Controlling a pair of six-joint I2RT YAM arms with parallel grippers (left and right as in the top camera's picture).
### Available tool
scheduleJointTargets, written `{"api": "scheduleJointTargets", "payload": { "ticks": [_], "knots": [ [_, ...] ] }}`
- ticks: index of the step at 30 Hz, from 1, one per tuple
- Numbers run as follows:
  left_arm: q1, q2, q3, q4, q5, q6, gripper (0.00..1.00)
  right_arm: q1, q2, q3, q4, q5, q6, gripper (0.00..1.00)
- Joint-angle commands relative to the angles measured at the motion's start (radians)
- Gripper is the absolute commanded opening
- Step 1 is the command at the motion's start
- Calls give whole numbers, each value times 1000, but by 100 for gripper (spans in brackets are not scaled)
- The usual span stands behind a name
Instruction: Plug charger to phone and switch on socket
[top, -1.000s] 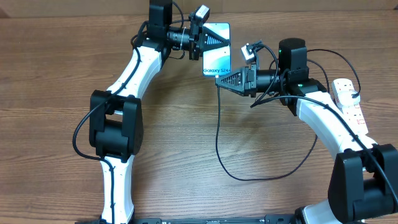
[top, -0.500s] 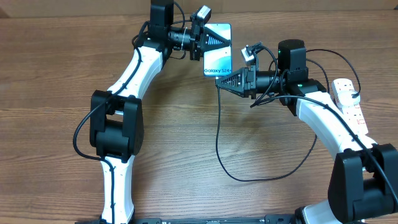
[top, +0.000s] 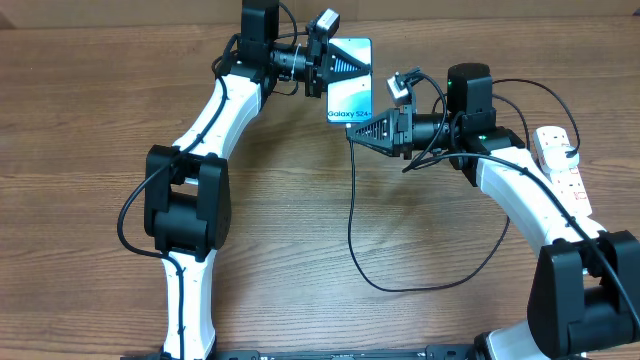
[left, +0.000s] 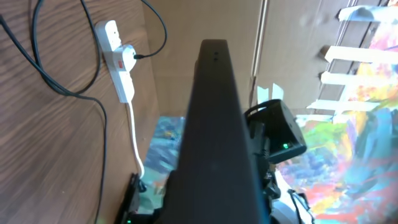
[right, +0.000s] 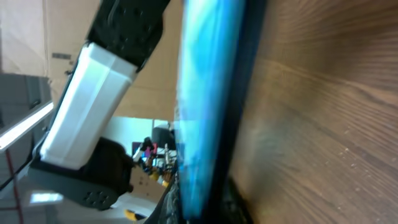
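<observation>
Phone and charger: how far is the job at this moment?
Done: the left gripper grips the phone at its far end. In hand: the right gripper holds the charger tip at the phone's near edge; whether it is seated, I cannot tell. Left: the switch on the socket, which no gripper is near.

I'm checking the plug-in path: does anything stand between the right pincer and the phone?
Nothing visible does. The right pincer, with the charger trailing from it, sits right at the phone's near edge.
</observation>
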Motion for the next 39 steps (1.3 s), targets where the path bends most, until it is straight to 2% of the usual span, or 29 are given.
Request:
{"api": "scheduleJointTargets", "payload": {
  "ticks": [1,10,16,39],
  "knots": [
    [-3,-26,5,4,37,26,4,-4,-13,9,17,-40,0,4],
    [-2,-26,5,4,52,21,4,-13,-13,9,15,-23,0,4],
    [-2,-26,5,5,10,-56,4,-13,-13,9,-26,-21,-6,4],
    [-2,-26,5,5,31,-16,4,-13,-13,9,-10,1,-7,4]
  ]
}}
